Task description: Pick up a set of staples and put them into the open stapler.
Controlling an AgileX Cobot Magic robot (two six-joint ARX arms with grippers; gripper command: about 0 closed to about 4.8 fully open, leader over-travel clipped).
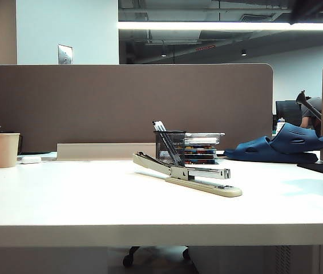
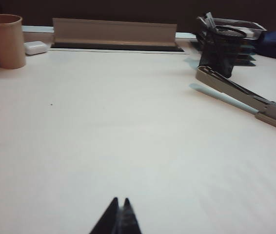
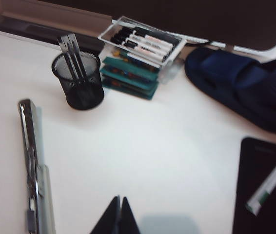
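Left pincer [image 2: 119,204] and right pincer [image 3: 120,201] closed, empty.

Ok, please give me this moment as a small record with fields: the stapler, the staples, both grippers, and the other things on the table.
stapler: open, arm raised toward the pen cup, on the white table
set of staples: not visible in any view
left gripper: shut, holds nothing visible, above bare table
right gripper: shut, nothing visible in it, high above the table
pen cup: black mesh, behind the stapler
paper cup: far left
blue slipper: far right
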